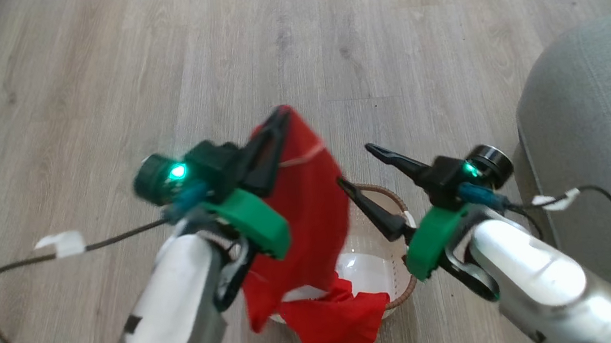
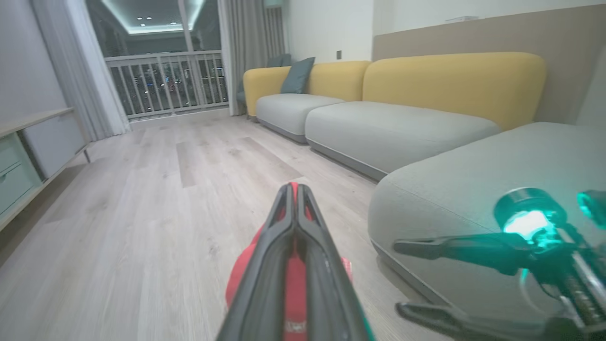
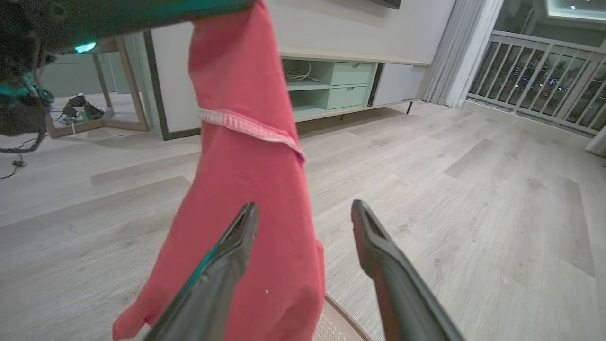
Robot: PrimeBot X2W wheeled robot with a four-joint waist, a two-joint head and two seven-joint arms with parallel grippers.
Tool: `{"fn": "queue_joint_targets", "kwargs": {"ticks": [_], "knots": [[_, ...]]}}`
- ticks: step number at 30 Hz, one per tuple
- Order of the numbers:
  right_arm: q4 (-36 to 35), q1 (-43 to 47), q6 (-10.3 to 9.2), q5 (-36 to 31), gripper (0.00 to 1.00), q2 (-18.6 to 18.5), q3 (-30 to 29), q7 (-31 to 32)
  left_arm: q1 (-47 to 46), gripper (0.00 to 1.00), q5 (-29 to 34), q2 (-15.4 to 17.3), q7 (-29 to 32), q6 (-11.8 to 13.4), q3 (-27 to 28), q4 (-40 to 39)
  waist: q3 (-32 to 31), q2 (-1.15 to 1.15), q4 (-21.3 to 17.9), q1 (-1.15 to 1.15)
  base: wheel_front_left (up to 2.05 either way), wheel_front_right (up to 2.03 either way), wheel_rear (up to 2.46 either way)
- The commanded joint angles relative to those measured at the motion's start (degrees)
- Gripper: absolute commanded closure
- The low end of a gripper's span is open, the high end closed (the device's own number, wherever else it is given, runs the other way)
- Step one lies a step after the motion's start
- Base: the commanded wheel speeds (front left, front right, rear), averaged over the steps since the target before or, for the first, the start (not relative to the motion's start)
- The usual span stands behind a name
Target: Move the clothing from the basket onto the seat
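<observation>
Dangling from left fingers (image 1: 274,134) clamped on its top edge, red clothing (image 1: 310,216) hangs over basket (image 1: 392,195), tail draped across rim. Right fingers (image 1: 390,158) wide open, empty. Risk imo: tail snags rim, tips basket, or 1 pinch slips before seat (image 1: 588,107).

The left part of the basket (image 1: 374,271) is covered up by the hanging clothing (image 1: 309,211), but some of its inside can still be made out. The seat (image 1: 590,124) gets cut off at the right edge.
</observation>
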Motion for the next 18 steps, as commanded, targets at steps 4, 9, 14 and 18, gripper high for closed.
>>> {"fn": "queue_joint_targets", "kwargs": {"ticks": [4,9,14,18], "knots": [[0.91,-4.48,-0.01,2.98,0.00,0.48,4.10,-0.38,-5.50,1.00,-1.24,0.18,0.30,-0.35,-2.15,-3.56,0.38,0.00,0.44,0.00,0.00,0.00,0.00],[5.04,-7.94,-0.01,5.95,0.00,0.10,9.06,-0.38,-7.15,1.00,-3.91,0.13,0.29,-0.48,-6.84,-5.42,0.43,0.00,0.80,0.00,0.00,0.00,0.00],[7.02,-8.71,-0.01,9.08,1.00,0.41,10.49,-0.38,-7.19,1.00,-6.52,0.11,0.66,-0.50,-8.79,-6.76,0.24,0.00,1.06,0.00,0.00,0.00,0.00],[6.31,-8.47,-0.01,10.30,1.00,0.08,9.40,-0.38,-6.78,0.86,-6.91,0.42,0.60,0.02,-8.60,-6.64,0.38,0.00,0.81,0.00,0.00,0.00,0.00]]}}
